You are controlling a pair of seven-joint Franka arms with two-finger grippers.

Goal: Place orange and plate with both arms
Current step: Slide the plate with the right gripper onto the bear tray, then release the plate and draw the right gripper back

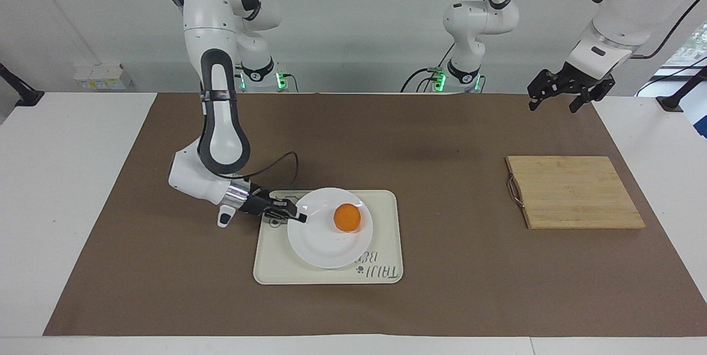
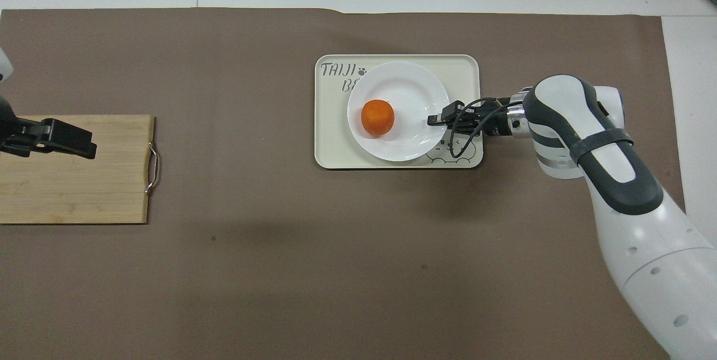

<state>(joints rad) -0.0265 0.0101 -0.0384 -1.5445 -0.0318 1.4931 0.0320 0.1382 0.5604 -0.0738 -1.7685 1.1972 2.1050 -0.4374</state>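
Orange (image 1: pixel 347 216) on white plate (image 1: pixel 326 244) on tray (image 1: pixel 381 266); right gripper (image 1: pixel 301 217) at plate's nine o'clock rim, grip unclear. Left gripper (image 1: pixel 554 102) waiting, jaws apart, above cutting board (image 1: pixel 574 192).

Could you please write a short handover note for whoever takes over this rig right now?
Right hand: low at the plate's rim, on the side toward the right arm's end; whether it grips or has let go cannot be told.
Left hand: open, empty, waiting in the air over the board at the left arm's end.
Things: orange sits on the plate; the plate lies on the tray mid-table.
Done: orange on plate, plate on tray.
Left: make sure the right hand is free of the rim, then draw that arm back.
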